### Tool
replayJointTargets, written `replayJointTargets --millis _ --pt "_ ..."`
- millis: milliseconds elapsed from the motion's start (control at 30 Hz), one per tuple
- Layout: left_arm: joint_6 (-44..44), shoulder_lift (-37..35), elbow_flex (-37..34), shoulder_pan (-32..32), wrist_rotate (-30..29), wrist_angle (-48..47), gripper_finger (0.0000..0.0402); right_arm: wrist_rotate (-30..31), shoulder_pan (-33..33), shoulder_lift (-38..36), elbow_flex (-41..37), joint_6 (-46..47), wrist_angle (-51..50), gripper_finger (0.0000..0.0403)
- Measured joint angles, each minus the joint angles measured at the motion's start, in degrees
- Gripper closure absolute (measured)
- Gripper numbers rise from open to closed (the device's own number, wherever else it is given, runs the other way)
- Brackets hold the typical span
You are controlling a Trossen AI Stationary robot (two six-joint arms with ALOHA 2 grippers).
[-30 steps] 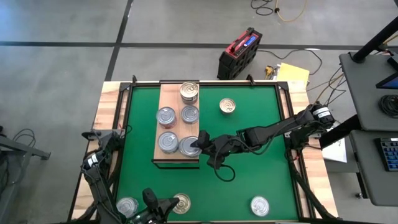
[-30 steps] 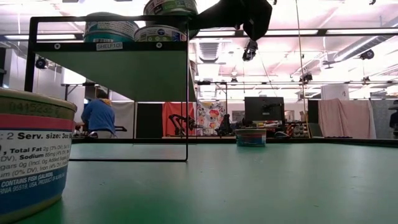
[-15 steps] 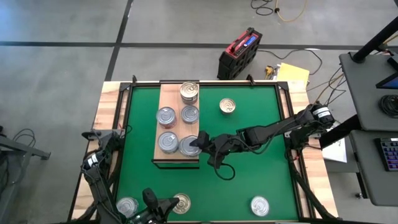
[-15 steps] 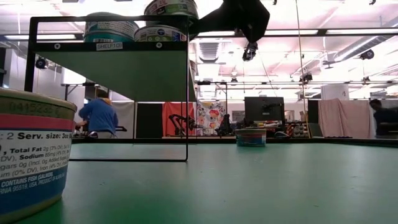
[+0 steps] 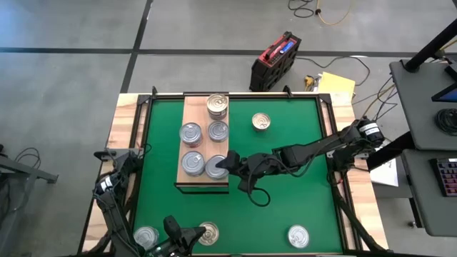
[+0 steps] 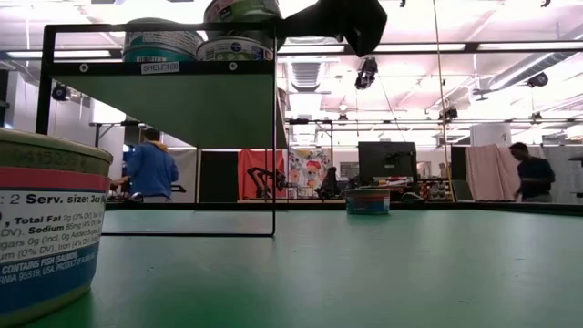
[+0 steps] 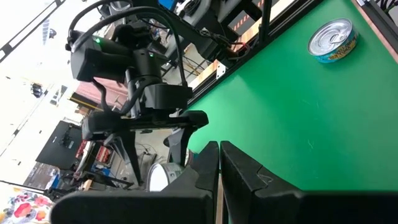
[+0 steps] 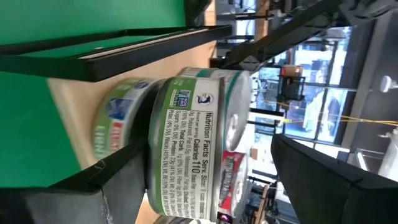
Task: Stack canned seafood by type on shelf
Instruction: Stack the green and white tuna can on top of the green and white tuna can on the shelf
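The shelf (image 5: 201, 118) is a pale wooden board raised on a black frame (image 6: 155, 66). Several canned seafood tins stand on it. At its near right corner one green-labelled tin (image 8: 186, 137) lies stacked on another (image 8: 118, 121). My right gripper (image 5: 228, 164) reaches in from the table's right, open. One of its fingers (image 8: 323, 180) stands above this tin's lid and the other (image 8: 99, 186) down by its bottom edge. My left gripper (image 7: 217, 168) waits shut at the near left. Loose tins (image 5: 262, 122) (image 5: 298, 235) (image 5: 208, 232) (image 5: 146, 237) rest on the green mat. My right gripper has the top tin of the stack between its open fingers. A gap shows between the upper finger and the tin's lid (image 8: 239, 134). The lower finger covers the tin's bottom rim, and I cannot tell whether it touches. The tin rests tilted on the tin below.
A tin (image 6: 46, 228) stands very close to the low camera at the near left, and another (image 6: 368, 200) far across the mat. Open green mat (image 5: 285, 193) lies right of the shelf. Wooden rails and black posts border the table. People move in the room behind.
My right gripper has stayed beside the stack and rolled a little about its own line. In the low view its hanging underside has swung up. The top tin of the stack has shifted a little to the left there; the other tins on the shelf stand as before.
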Motion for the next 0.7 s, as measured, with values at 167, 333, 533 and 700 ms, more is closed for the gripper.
replayJointTargets --millis 167,333,533,700 --pt "0.01 0.00 0.00 0.04 0.00 0.01 0.0402 0.00 0.00 0.00 0.00 -0.02 1.26 0.0083" --pt "0.01 0.00 0.00 0.04 0.00 0.00 0.0402 0.24 0.00 0.00 0.00 -0.02 1.31 0.0088" --pt "0.01 0.00 0.00 0.04 0.00 0.00 0.0402 1.73 -0.09 0.00 0.00 -0.06 1.75 0.0084" --pt "0.00 0.00 0.00 0.04 0.00 0.00 0.0402 1.77 -0.09 0.15 0.00 0.07 1.62 0.0077"
